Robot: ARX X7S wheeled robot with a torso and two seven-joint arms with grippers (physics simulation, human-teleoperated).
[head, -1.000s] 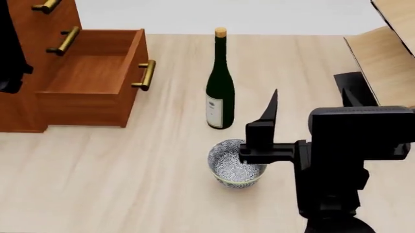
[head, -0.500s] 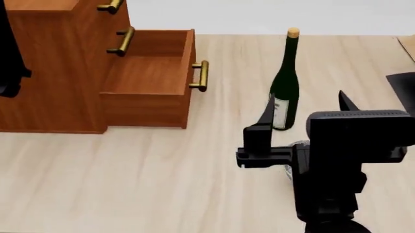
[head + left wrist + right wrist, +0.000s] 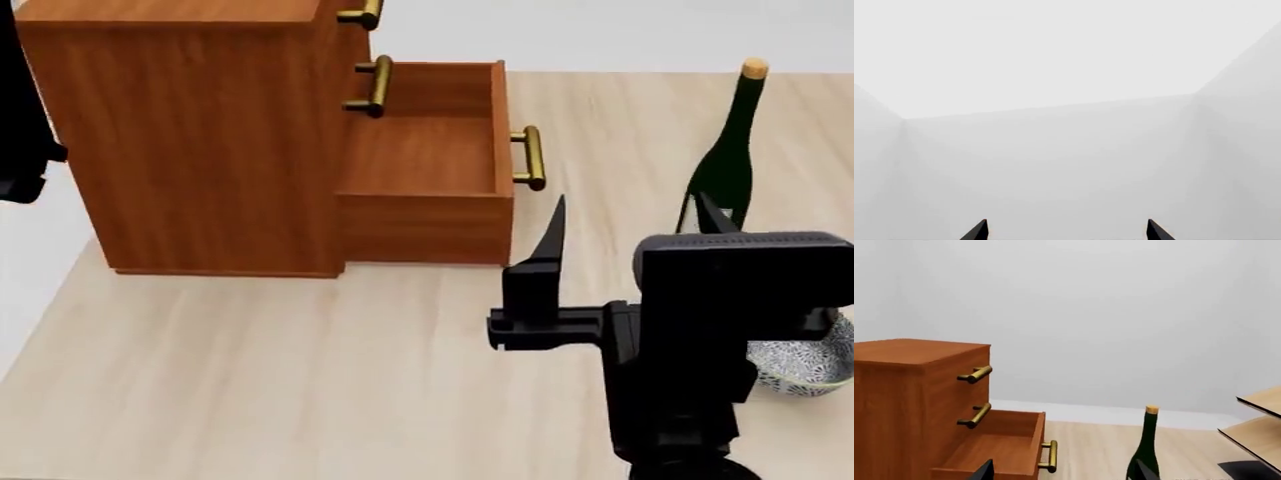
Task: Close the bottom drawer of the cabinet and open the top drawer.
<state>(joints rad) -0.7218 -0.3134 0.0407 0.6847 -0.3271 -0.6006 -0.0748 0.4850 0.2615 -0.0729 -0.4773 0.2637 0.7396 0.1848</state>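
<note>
**Spotter:** Where is the cabinet from your seat?

**Operator:** On my head view the cabinet [image 3: 200,140] stands at the upper left of the bench [image 3: 267,380], near its left edge. The bottom drawer [image 3: 427,170] is pulled well out toward the right, its inside bare, with its brass handle [image 3: 530,158] on the front. Above it I see the middle drawer's handle [image 3: 370,86] and the top drawer's handle [image 3: 360,14], both close against the cabinet front; the top drawer [image 3: 954,372] looks shut on my right wrist view.

**Spotter:** And your right arm?

**Operator:** The right end effector [image 3: 627,225] hangs in mid-air in front of the open drawer and a little to its right, touching nothing. Its fingers are spread apart, one dark fingertip [image 3: 554,225] pointing up just below the drawer handle, the other near the bottle. Nothing sits between them.

**Spotter:** The left one?

**Operator:** The left end effector [image 3: 1067,231] shows only as two dark tips, wide apart, against a plain pale wall. It holds nothing. On the head view I only catch a dark piece of that arm at the left edge.

**Spotter:** Anything else nearby?

**Operator:** A green wine bottle [image 3: 727,160] stands upright to the right of the drawer, well apart from it. A patterned bowl [image 3: 801,365] sits at the right edge, partly hidden by my arm. The right wrist view also catches a pale wooden rack [image 3: 1257,425] beyond the bottle.
</note>
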